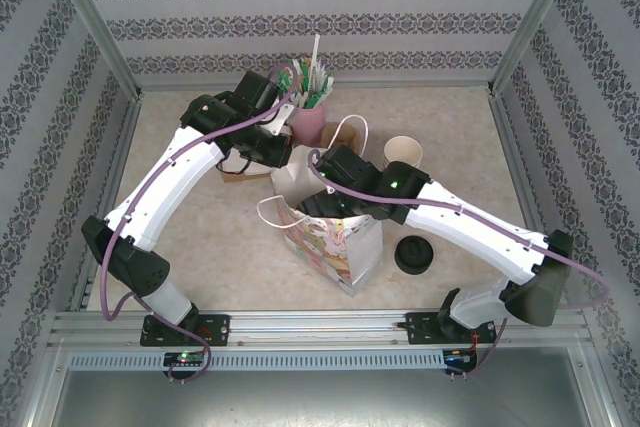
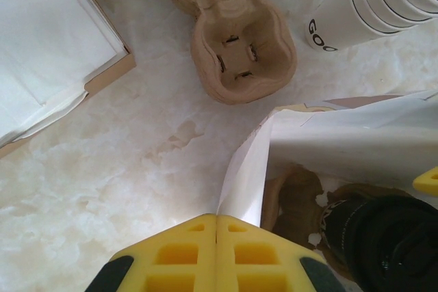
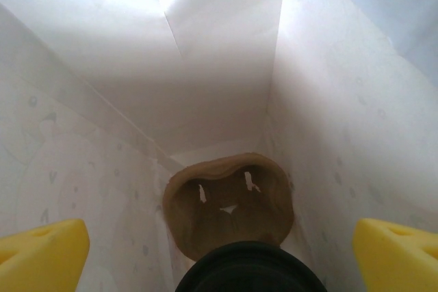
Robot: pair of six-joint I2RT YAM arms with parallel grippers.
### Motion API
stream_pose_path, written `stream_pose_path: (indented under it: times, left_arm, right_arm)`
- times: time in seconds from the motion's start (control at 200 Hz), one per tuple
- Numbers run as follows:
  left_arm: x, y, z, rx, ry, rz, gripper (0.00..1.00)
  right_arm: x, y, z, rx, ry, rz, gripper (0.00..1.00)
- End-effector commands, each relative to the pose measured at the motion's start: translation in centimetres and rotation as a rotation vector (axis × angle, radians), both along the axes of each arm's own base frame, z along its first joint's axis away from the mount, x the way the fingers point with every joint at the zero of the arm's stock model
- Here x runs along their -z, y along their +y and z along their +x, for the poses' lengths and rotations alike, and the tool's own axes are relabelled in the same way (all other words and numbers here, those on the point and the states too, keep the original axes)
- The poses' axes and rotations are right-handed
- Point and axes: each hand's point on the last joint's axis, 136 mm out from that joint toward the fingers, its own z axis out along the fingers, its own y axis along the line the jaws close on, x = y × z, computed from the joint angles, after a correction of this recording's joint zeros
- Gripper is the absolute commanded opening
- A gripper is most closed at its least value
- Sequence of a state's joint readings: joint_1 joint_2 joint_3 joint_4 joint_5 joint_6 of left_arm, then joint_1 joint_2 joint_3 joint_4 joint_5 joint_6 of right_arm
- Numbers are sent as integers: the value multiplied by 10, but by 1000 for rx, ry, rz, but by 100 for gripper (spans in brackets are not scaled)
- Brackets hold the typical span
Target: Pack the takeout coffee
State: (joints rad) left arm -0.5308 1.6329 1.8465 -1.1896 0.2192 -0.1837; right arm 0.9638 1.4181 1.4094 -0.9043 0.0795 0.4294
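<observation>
Seeing left gripper (image 2: 217, 218) pinched tight on rim of paper bag (image 1: 335, 247). Right gripper (image 3: 220, 237) down inside bag, fingers spread wide, gripping nothing. Takeout coffee (image 3: 250, 271) at bag bottom, lid up, against pulp carrier (image 3: 229, 203); can't tell if seated.

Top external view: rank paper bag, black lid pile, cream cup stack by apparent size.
1. paper bag, clearly largest.
2-3. black lid pile and cream cup stack look about alike; the stack's top may sit nearer the camera, so I won't rank them.
</observation>
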Motion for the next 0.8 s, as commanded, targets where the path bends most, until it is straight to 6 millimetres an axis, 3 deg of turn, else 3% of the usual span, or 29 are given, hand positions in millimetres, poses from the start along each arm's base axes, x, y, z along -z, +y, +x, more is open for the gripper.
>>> stream_pose_path:
  times: [0.0,0.25,0.4,0.799]
  left_arm:
    - [-5,-2,2,11,-21,16,5]
    - [-9,-3,3,14,-39,12,6]
    - [-4,-1,5,7,-41,37,6]
    - [-1,6,12,-25,-60,75,6]
  right_arm:
    - [-1,4,11,39,-6,1,98]
    - [6,10,21,54,-1,-47,98]
    - [-11,16,23,47,-17,-7,98]
    - [-51,0,17,85,-64,63,98]
